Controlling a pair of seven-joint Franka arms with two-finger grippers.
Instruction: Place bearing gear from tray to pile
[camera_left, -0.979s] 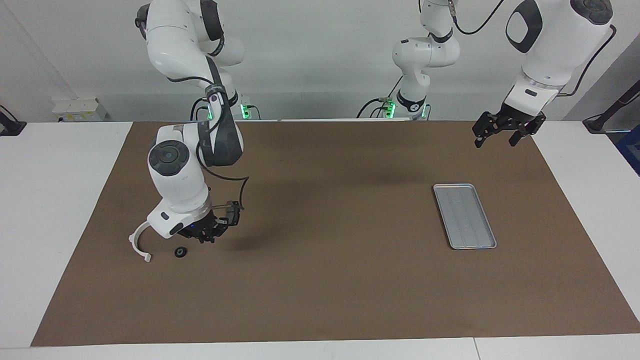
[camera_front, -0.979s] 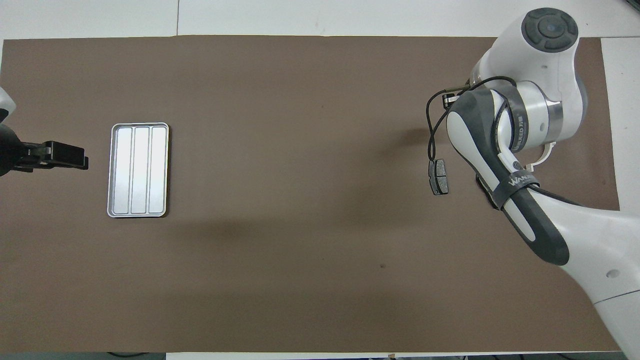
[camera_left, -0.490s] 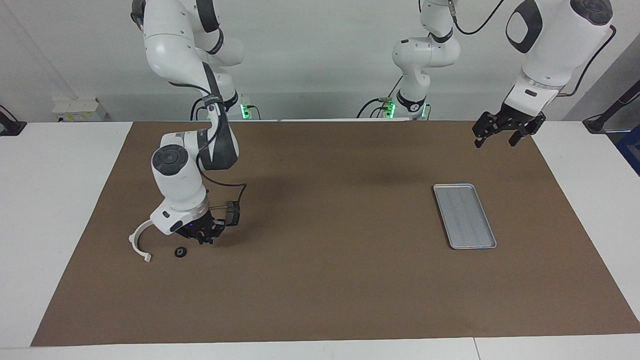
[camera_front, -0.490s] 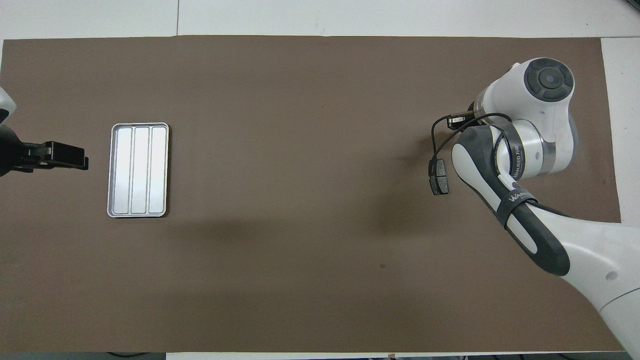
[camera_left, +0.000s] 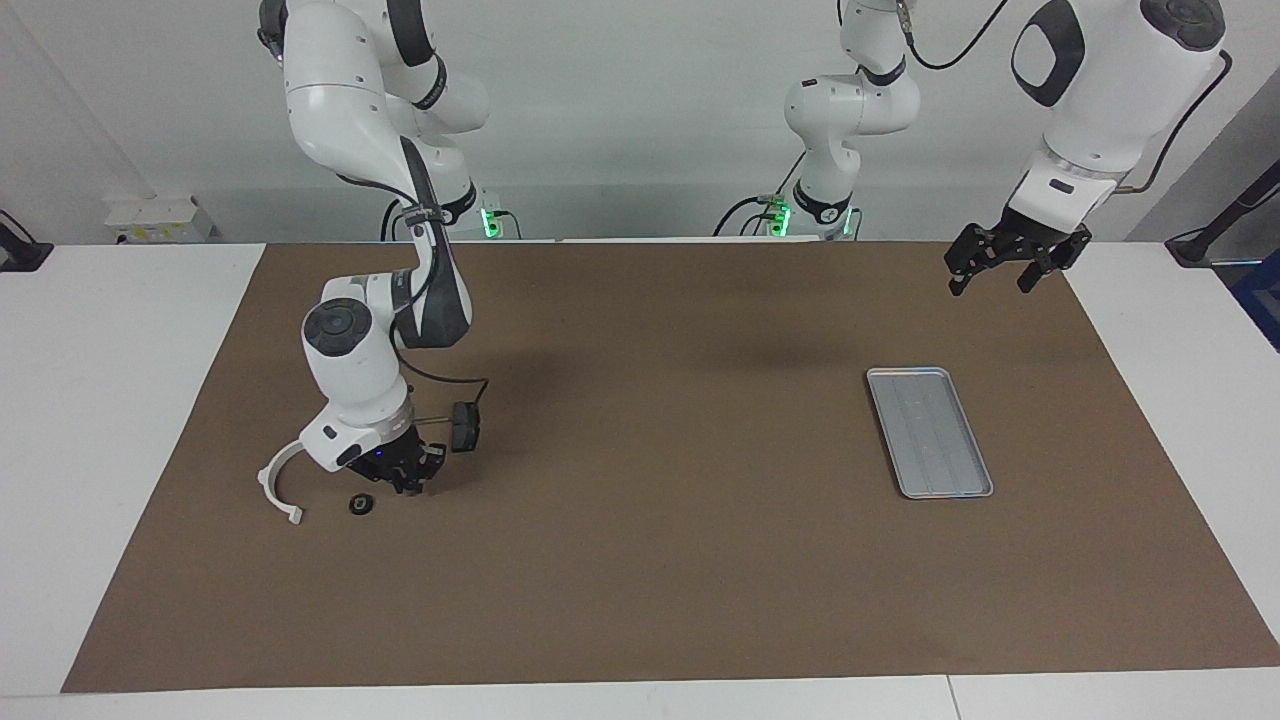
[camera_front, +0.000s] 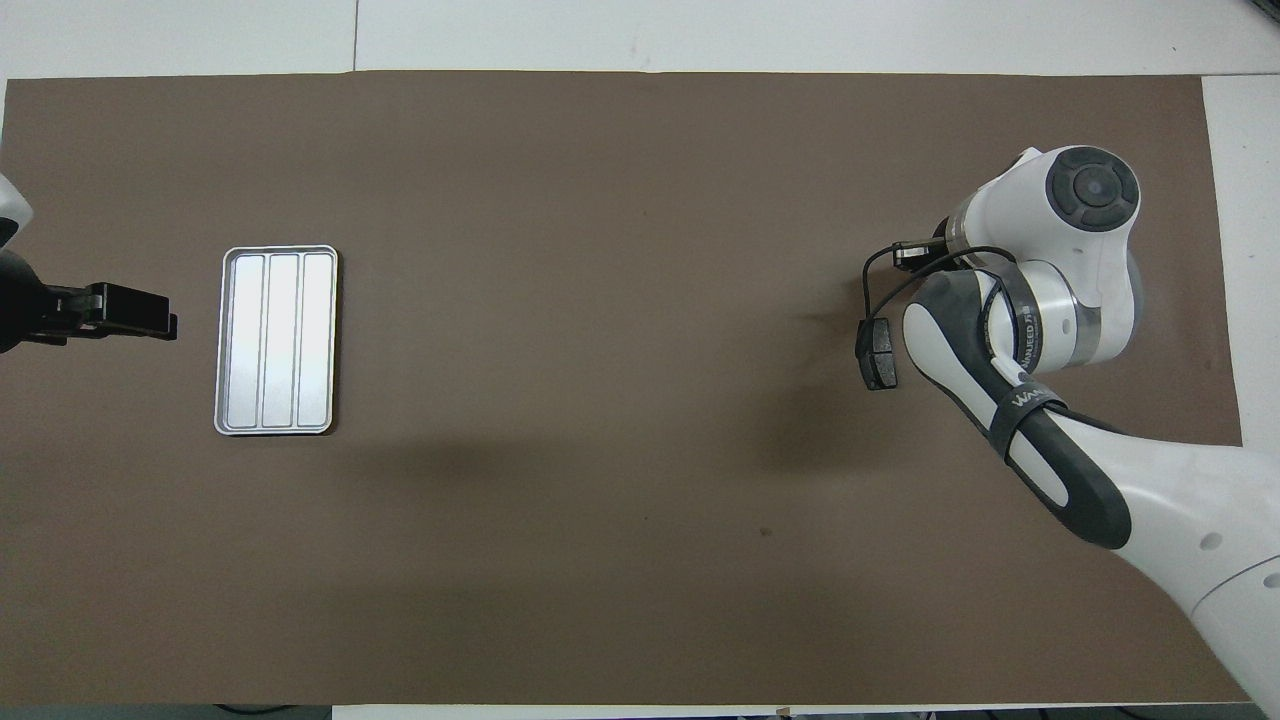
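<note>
Over the last second the right arm has drawn back toward the robots and sunk lower, so its wrist now covers less of the mat's farther part, and the right gripper (camera_left: 412, 487) has come down close to the mat beside the bearing gear (camera_left: 362, 504). The gear itself has not shifted.

It is a small, dark, round piece with a paler centre, lying flat on the brown mat (camera_left: 640, 560) at the right arm's end of the table, just beside the end of the white half-ring bracket (camera_left: 276, 487), which is toward the table's end from it. In the overhead view the arm hides both. A dark grey brake pad (camera_front: 878, 354) shows there, nearer the table's middle.

The right gripper's fingertips are a little apart and most likely pinch something; the gear lies free on the mat next to them. On the right arm's dark forearm band white letters read "WAN", with the rest hidden, and the wrist ring carries writing too small to read.

The tray (camera_left: 929, 431), silver-grey and ribbed lengthwise, sits bare at the left arm's end. The left gripper (camera_left: 1003, 268) waits in the air with its fingers spread.
</note>
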